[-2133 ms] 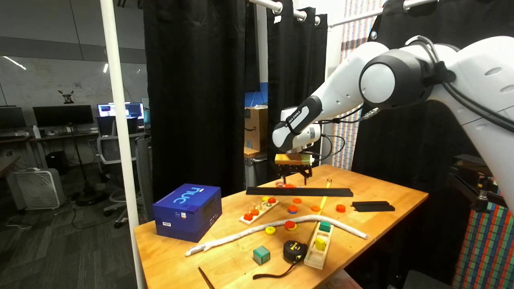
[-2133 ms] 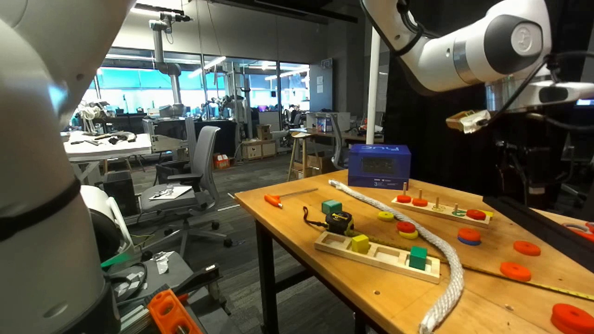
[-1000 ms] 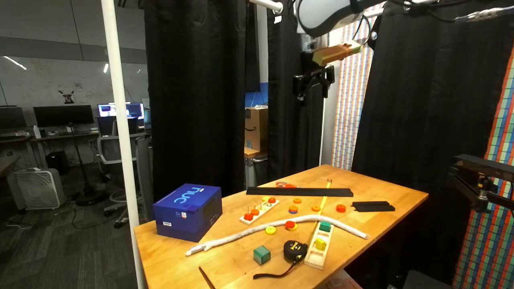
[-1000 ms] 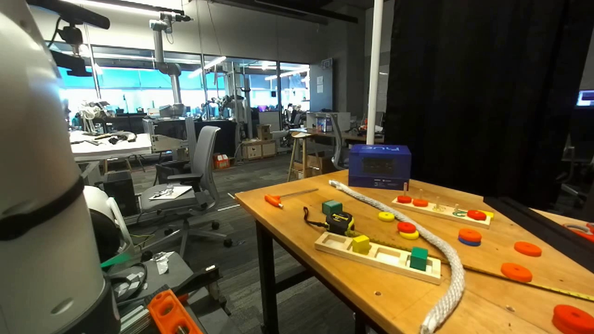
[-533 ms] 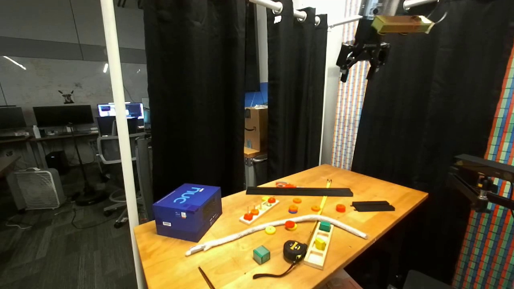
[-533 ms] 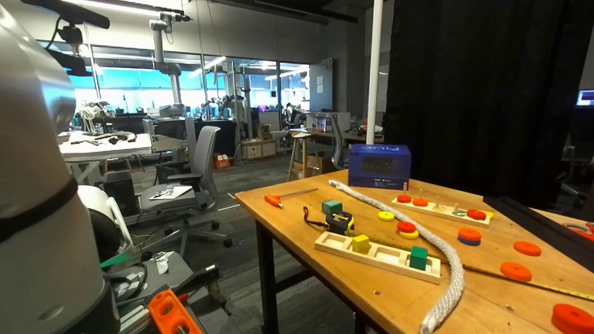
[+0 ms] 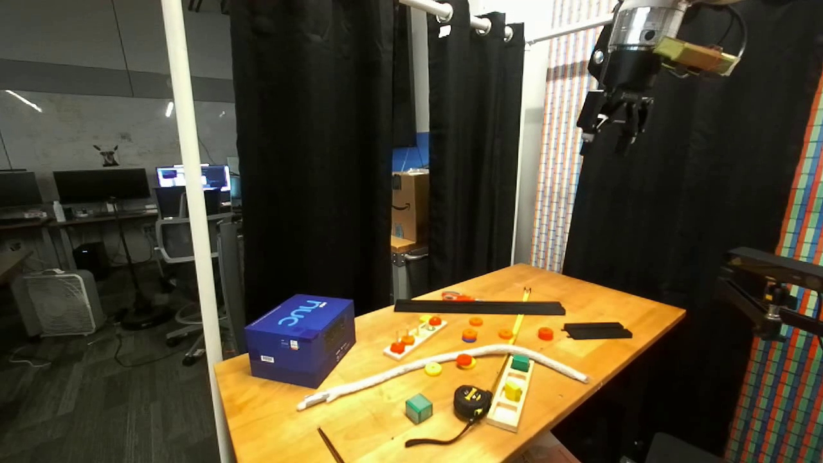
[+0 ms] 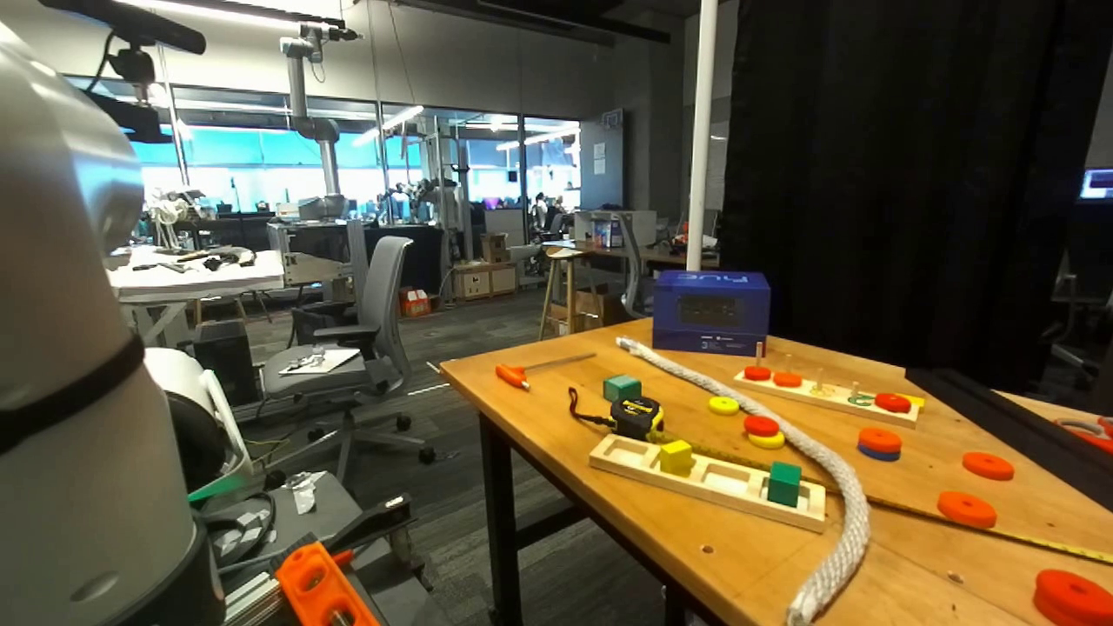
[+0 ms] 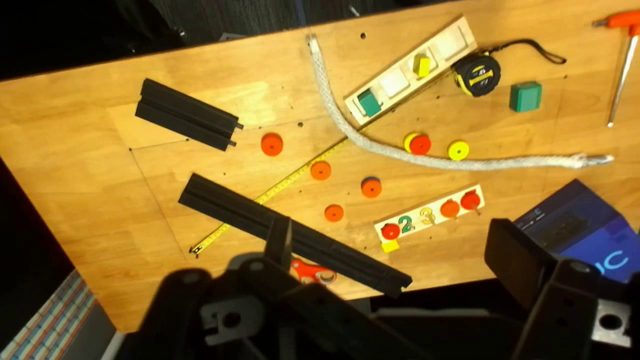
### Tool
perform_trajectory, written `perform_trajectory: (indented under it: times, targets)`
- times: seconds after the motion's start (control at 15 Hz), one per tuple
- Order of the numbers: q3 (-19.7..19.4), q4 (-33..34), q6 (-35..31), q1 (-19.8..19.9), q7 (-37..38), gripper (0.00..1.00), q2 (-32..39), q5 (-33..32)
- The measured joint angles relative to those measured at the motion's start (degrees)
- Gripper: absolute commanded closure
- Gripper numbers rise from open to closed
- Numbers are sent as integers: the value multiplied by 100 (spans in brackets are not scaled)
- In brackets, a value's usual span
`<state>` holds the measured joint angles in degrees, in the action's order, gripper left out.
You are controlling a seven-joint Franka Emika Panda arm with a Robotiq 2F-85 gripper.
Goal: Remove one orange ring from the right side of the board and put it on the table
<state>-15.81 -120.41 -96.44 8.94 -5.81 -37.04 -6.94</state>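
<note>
target: orange ring [image 9: 450,209], on a peg of the wooden peg board [image 9: 416,220], second from the right end in the wrist view. red ring [image 9: 470,200] just beside it on the end peg. sides flip between views; i'd go by the wrist view. board lies on the table [image 9: 90,165] between the blue box [image 9: 585,225] and the long black bar [image 9: 305,241].

gripper [image 7: 603,152] hangs high over the table, well apart from it all. jaws spread wide, nothing between them.

doing it well: jaw line runs nearly along the board, so twist the wrist to straddle its width, else a finger likely hits the red ring. narrow jaws first, come down square, pinch low on the rim. lift dead straight past the peg tip; any tilt probably binds and drags the board. lay it flat, off the white rope [image 9: 400,155].
</note>
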Motion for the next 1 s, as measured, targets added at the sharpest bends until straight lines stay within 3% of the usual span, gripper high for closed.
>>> perform_trajectory:
  times: [0.2,1.0]
  targets:
    - [-84,-255,52,1,-353,0,-48,11]
    - [-101,-403,51,20,-391,0,-78,11]
